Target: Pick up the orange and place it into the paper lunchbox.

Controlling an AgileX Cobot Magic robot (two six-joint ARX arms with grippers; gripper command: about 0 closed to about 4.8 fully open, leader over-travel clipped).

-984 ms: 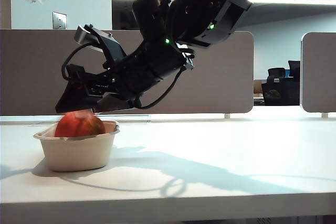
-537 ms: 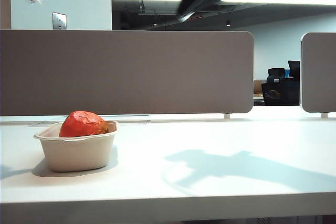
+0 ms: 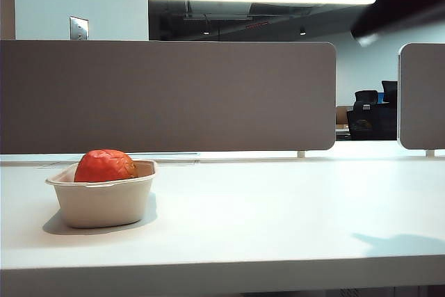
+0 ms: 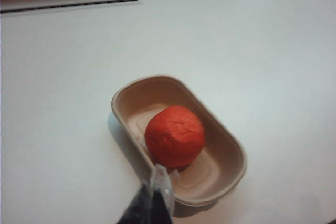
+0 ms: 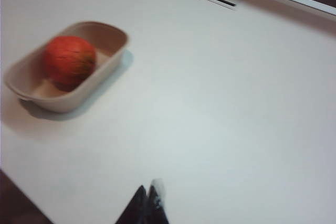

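- Inside the beige moulded-pulp lunchbox (image 4: 231, 156), nearer one end, sits the wrinkled reddish-orange fruit (image 4: 175, 136); placement looks done.
- Left gripper (image 4: 156, 203) hangs off to the side of the box, right gripper (image 5: 148, 203) well apart; both pinched together, empty.
- Next: retreat only.

Ext cam low at table edge; wrist cams overhead, sharing paper lunchbox (image 4: 231, 153).

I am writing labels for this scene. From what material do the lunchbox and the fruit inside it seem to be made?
The paper lunchbox looks like moulded paper pulp: matte beige, rolled rim, soft rounded corners, no gloss. The orange resting inside it has dull, reddish-orange skin with wrinkles; whether it is real fruit or a prop cannot be told. Both the left gripper and the right gripper are shut, well clear of the box.
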